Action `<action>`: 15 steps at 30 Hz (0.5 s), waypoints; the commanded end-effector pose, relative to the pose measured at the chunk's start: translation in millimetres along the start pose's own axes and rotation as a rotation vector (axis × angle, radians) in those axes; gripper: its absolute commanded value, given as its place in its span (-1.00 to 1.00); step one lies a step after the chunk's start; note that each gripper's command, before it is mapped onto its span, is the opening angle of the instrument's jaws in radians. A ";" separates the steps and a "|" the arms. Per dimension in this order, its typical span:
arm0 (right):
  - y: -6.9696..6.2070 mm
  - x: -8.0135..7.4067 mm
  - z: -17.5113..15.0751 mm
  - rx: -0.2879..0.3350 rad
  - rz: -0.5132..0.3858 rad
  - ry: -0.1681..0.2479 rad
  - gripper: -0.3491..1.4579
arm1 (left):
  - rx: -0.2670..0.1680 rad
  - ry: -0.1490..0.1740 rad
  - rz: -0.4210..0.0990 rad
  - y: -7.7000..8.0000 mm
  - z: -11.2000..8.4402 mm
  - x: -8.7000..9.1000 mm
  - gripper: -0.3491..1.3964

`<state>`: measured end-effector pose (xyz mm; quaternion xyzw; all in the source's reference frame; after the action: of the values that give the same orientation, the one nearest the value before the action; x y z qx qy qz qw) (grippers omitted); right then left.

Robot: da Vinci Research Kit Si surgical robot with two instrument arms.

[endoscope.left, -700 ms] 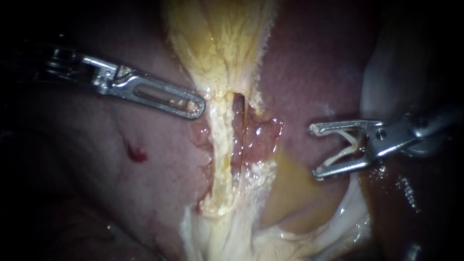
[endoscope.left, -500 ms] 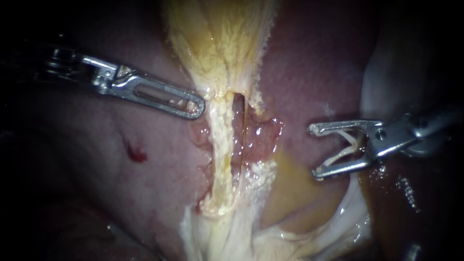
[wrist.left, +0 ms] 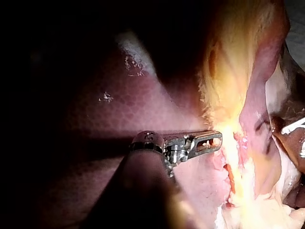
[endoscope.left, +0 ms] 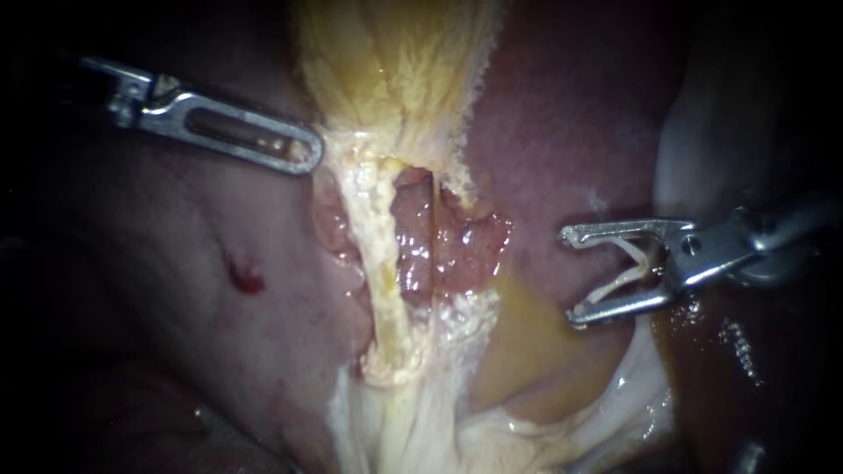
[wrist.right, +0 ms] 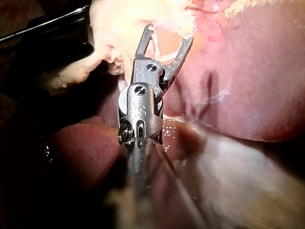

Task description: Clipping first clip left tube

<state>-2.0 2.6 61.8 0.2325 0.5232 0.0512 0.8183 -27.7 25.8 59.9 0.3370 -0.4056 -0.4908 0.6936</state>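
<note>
The left tube (endoscope.left: 379, 263) runs as a pale, stringy cord down the middle of the field, from the gallbladder (endoscope.left: 395, 79) at the far end to the white tissue (endoscope.left: 395, 430) nearer us. A red window (endoscope.left: 413, 241) lies open just to its right. The left instrument (endoscope.left: 303, 158) is clenched on the gallbladder's edge where the tube starts and draws it left, so the cord stands taut. The right instrument (endoscope.left: 571, 274) waits well apart on the right, its jaws spread but holding an open white clip (endoscope.left: 628, 268) — the tube is not between them yet.

From here the clip could snag the ragged tissue right of the window, or close only partway across the cord if one leg misses the window. A harder pull might tear the cord — a slipped grip would slacken it.
</note>
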 end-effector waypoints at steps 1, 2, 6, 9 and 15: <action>0.0 0.0 0.0 0.000 0.000 0.000 -0.06 | 0.003 -0.004 -0.003 -0.1 -0.4 -0.2 -1.00; 0.0 0.0 0.0 0.000 0.000 0.000 -0.06 | 0.001 -0.009 -0.004 -0.1 -0.7 -0.3 -1.00; 0.0 0.0 0.0 0.000 0.000 0.000 -0.06 | 0.001 -0.013 -0.007 -0.3 -1.5 -0.4 -1.00; 0.0 0.0 0.0 0.000 0.000 0.000 -0.06 | 0.000 -0.014 -0.008 -0.4 -1.5 -0.4 -1.00; 0.0 0.2 0.2 -0.001 0.001 0.000 -0.06 | -0.003 -0.015 -0.007 -0.4 -1.2 -0.1 -1.00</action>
<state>-1.7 2.6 61.7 0.2323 0.5233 0.0518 0.8182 -26.8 25.7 58.9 0.3342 -0.4098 -0.4960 0.6888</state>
